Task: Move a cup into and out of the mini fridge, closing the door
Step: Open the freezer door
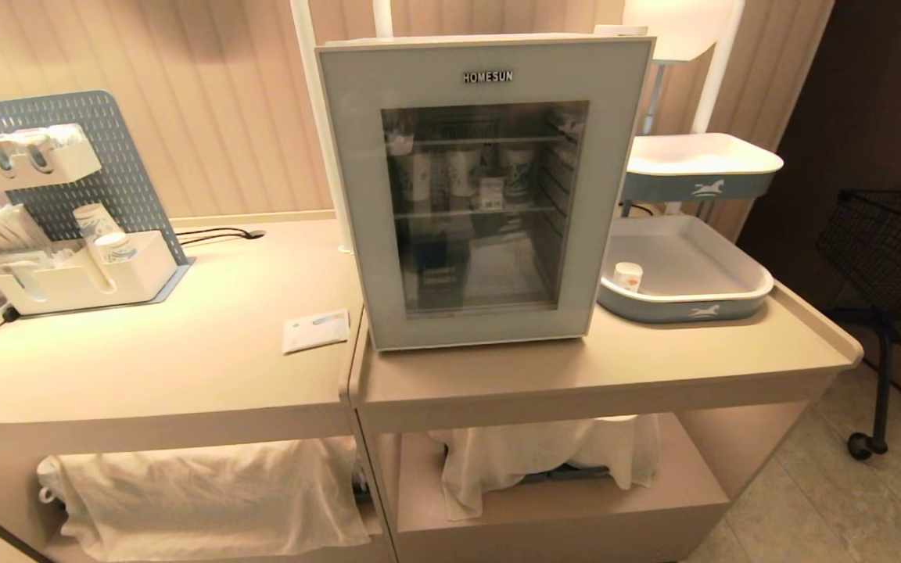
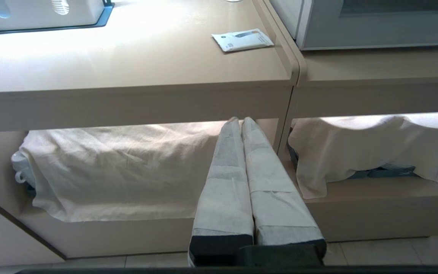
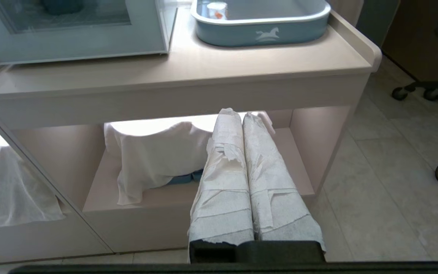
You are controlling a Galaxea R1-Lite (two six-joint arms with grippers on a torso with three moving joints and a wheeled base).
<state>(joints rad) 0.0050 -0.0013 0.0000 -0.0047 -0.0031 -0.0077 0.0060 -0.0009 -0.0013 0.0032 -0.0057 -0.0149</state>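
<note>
1. White cloths (image 1: 208, 493) hang over the low shelves under the counter (image 1: 184, 375), closest to the robot.
2. Both grippers hang low in front of the counter, down by those shelves. Neither one shows in the head view.
3. Left gripper (image 2: 240, 121): its two paper-wrapped fingers are pressed together with nothing between them. It points at the low shelf with the big cloth.
4. Right gripper (image 3: 238, 114): its fingers are also pressed together and hold nothing. It points at the low shelf under the right end of the counter.
5. On top of the counter stands the mini fridge (image 1: 486, 188). Its door (image 1: 357, 195) is closed, and it has a big glass window.
6. Through the glass you can see tall cups on the wire shelf. A small squat one (image 1: 491, 191) sits among them, but the glass is too dim to tell if it is the cup for the job.
7. Just to the right of the fridge sits a blue-grey tray (image 1: 685, 301) with a white horse on its side.
8. A small white cup (image 1: 627, 276) with an orange mark stands in the tray, near its left wall.
9. Left of the fridge, a flat white packet (image 1: 315, 329) lies on the counter.
10. Far left, a white holder (image 1: 83, 274) with cups stands in front of a grey board with holes (image 1: 98, 133).
</note>
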